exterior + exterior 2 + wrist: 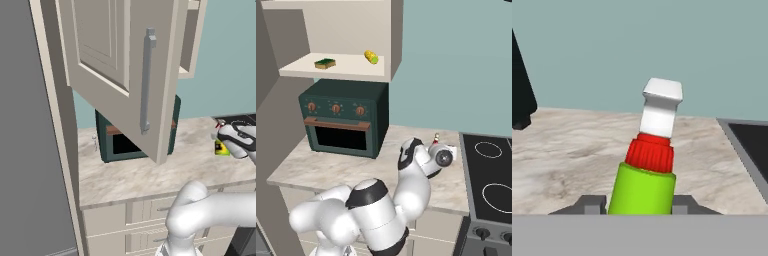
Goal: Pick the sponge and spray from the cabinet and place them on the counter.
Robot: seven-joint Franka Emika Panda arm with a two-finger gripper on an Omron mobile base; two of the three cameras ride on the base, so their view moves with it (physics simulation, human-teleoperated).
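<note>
The spray, a yellow-green bottle with a red collar and white nozzle, sits between my finger tips in the hand view. My gripper is shut on its body, low over the counter. In the left base view the spray and gripper are at the right edge, over the marbled counter. Whether the bottle's base touches the stone is hidden. The green-and-yellow sponge lies on the shelf of the open cabinet, up and to the left of my hand. The cabinet door stands swung open.
A dark green oven stands on the counter under the cabinet. A small yellow item lies on the shelf right of the sponge. The black cooktop borders the counter on the right. The open door overhangs the counter's left part.
</note>
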